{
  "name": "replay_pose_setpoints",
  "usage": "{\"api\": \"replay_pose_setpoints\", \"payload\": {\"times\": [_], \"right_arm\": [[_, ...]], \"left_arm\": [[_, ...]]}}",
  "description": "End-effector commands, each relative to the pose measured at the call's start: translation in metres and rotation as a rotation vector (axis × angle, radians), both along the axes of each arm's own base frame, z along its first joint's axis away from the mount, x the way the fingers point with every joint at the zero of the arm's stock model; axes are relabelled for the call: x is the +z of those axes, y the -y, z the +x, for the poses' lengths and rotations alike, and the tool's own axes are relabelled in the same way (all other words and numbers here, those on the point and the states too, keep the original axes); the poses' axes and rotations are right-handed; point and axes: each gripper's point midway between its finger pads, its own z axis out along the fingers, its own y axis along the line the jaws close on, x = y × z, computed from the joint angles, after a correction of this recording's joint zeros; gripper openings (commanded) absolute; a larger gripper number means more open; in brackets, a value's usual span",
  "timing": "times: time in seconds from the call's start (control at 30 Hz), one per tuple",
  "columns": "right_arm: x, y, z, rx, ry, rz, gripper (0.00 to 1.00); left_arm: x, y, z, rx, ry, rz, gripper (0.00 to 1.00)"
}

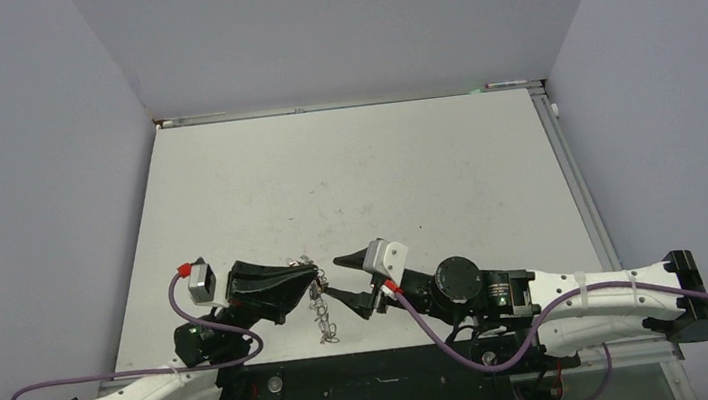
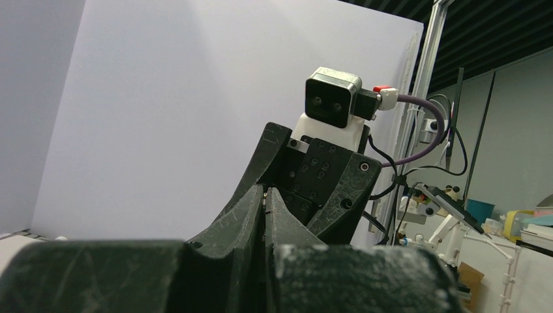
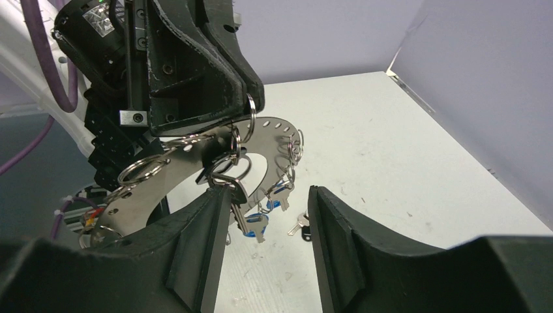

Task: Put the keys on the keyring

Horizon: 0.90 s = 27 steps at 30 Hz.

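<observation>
My left claw (image 1: 314,283) is clamped shut on the keyring (image 3: 269,126), pinching the flat silver plate at its rim and holding it up above the table (image 1: 348,181), close to the near edge. In the left wrist view the two fingers (image 2: 248,202) sit pressed together with no gap I can see.

My right claw (image 1: 338,276) is partly open and empty, just beside the ring on its right. In the right wrist view, several keys (image 3: 253,226) with blue heads hang from the wire loops (image 3: 145,171) along the rim, and they show in the gap between my right claw's fingers (image 3: 202,248). I cannot tell whether either finger touches them. One dark-headed key (image 3: 300,225) sits lower to the right; whether it hangs or lies on the table, I cannot tell.
</observation>
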Motion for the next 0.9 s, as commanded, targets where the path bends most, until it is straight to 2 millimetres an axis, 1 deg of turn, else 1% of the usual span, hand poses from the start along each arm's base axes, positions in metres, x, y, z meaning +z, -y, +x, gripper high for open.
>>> {"api": "replay_pose_setpoints", "payload": {"times": [0.0,0.13,0.23,0.47,0.57,0.67,0.87], "right_arm": [[0.006,-0.014,-0.012,0.084,-0.007,0.027,0.48],[0.001,-0.017,-0.020,0.141,-0.012,0.016,0.48],[0.001,-0.016,-0.018,0.135,-0.014,0.018,0.46],[0.001,-0.010,-0.005,0.101,0.015,0.008,0.45],[0.002,-0.011,-0.007,0.124,0.025,0.006,0.45],[0.004,-0.010,-0.008,0.137,0.030,0.010,0.35],[0.001,-0.010,-0.012,0.164,0.030,-0.001,0.34]], "left_arm": [[0.033,-0.013,-0.017,-0.035,0.085,-0.101,0.00],[0.036,-0.012,-0.018,-0.039,0.088,-0.103,0.00],[0.036,-0.011,-0.018,-0.043,0.089,-0.103,0.00],[0.037,-0.012,-0.022,-0.062,0.092,-0.108,0.00],[0.038,-0.013,-0.023,-0.066,0.095,-0.112,0.00],[0.037,-0.011,-0.022,-0.068,0.094,-0.109,0.00],[0.038,-0.009,-0.023,-0.081,0.096,-0.111,0.00]]}}
